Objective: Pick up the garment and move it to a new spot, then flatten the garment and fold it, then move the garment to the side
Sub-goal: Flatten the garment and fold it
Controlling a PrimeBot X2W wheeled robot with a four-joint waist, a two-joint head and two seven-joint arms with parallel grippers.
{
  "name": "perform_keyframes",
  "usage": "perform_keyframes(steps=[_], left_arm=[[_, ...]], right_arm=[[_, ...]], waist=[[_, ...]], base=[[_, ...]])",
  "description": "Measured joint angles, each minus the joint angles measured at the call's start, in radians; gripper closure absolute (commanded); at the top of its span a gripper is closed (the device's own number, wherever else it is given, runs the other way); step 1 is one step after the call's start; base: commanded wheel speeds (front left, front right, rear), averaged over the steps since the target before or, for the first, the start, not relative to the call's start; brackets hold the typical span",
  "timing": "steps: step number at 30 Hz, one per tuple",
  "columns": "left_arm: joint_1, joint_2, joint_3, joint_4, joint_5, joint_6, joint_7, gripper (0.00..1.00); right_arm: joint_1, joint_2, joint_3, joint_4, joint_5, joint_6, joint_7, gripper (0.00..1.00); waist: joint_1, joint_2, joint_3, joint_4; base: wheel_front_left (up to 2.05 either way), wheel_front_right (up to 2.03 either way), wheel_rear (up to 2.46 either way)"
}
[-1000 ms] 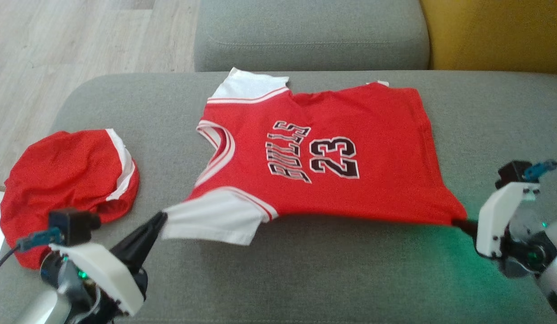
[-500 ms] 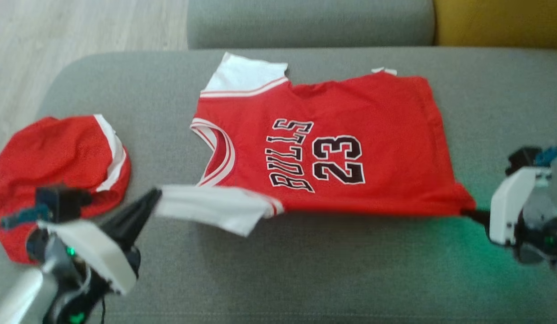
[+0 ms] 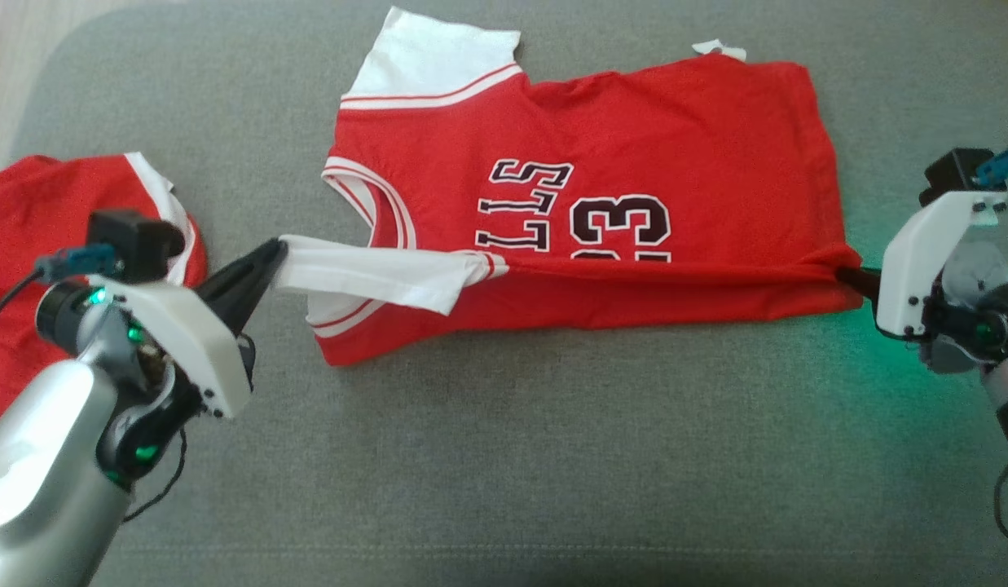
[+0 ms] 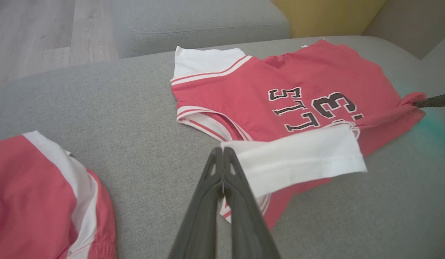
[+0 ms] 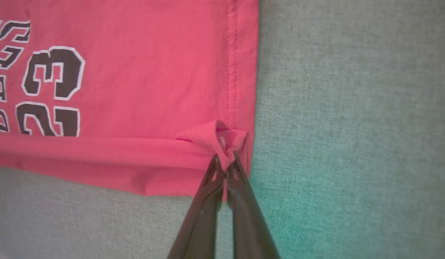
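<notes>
Grey cushion (image 3: 552, 456) is the work surface, wide and flat. The red jersey (image 3: 675, 114) with the "BULLS 23" print sits centre-far on it, neck to the left, hem to the right. Its near long edge is raised off the fabric and pulled over toward the far side, so a taut fold line runs left-right and hides the lower part of the print.

A second red-and-white garment (image 3: 23, 212) lies bunched at the left edge, well apart from the jersey.

Left gripper (image 3: 275, 251): fingers pressed together, pinching the cuff of the near white sleeve (image 3: 373, 277), which is stretched out flat and off the cushion. Far white sleeve (image 3: 430, 57) lies flat, untouched.

Right gripper (image 3: 847, 275): fingers pressed together, pinching the near hem corner (image 3: 834, 259); the cloth bunches into a small pucker right at the tips.

Both grippers sit at about the same height, the jersey edge strung between them. There is a green glow on the cushion just beside the right gripper.
</notes>
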Motion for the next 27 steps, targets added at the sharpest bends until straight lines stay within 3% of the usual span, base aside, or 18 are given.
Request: perform_keyframes(steps=[10, 11, 12, 13, 14, 15, 19, 27], left_arm=[[-0.107, -0.041, -0.068, 0.148, 0.008, -0.006, -0.058, 1.00], [-0.117, -0.045, -0.072, 0.162, 0.008, -0.007, -0.065, 1.00], [-0.129, -0.051, -0.077, 0.176, 0.008, -0.007, -0.072, 1.00], [-0.140, -0.058, -0.079, 0.192, 0.008, -0.007, -0.081, 0.71], [-0.151, -0.066, -0.080, 0.209, 0.008, -0.007, -0.095, 0.15], [-0.161, -0.072, -0.080, 0.226, 0.010, -0.006, -0.110, 0.00], [-0.191, -0.103, -0.068, 0.289, 0.020, 0.019, -0.162, 0.00], [-0.195, -0.187, 0.051, 0.328, -0.013, 0.121, -0.383, 0.00]], right_arm=[[-0.057, 0.034, -0.022, 0.047, -0.048, 0.000, -0.011, 1.00], [-0.064, 0.036, -0.024, 0.047, -0.054, 0.000, -0.028, 0.11], [-0.069, 0.038, -0.027, 0.047, -0.066, 0.000, -0.053, 0.00], [-0.077, 0.044, -0.032, 0.050, -0.076, 0.000, -0.077, 0.00], [-0.083, 0.048, -0.034, 0.051, -0.083, 0.000, -0.096, 0.00], [-0.088, 0.054, -0.038, 0.053, -0.087, 0.000, -0.116, 0.00], [-0.101, 0.069, -0.048, 0.052, -0.102, 0.000, -0.228, 0.00], [-0.091, 0.093, -0.058, 0.011, -0.126, 0.000, -0.557, 0.00]], waist=[[0.0000, 0.0000, 0.049, 0.003], [0.0000, 0.0000, 0.053, 0.003], [0.0000, 0.0000, 0.056, 0.004], [0.0000, 0.0000, 0.060, 0.004], [0.0000, 0.0000, 0.063, 0.004], [0.0000, 0.0000, 0.064, 0.003], [0.0000, 0.0000, 0.060, 0.000], [0.0000, 0.0000, 0.018, -0.003]], base=[[0.00, 0.00, 0.00], [0.00, 0.00, 0.00], [0.00, 0.00, 0.00], [0.00, 0.00, 0.00], [0.00, 0.00, 0.00], [0.00, 0.00, 0.00], [0.00, 0.00, 0.00], [0.00, 0.00, 0.00]])
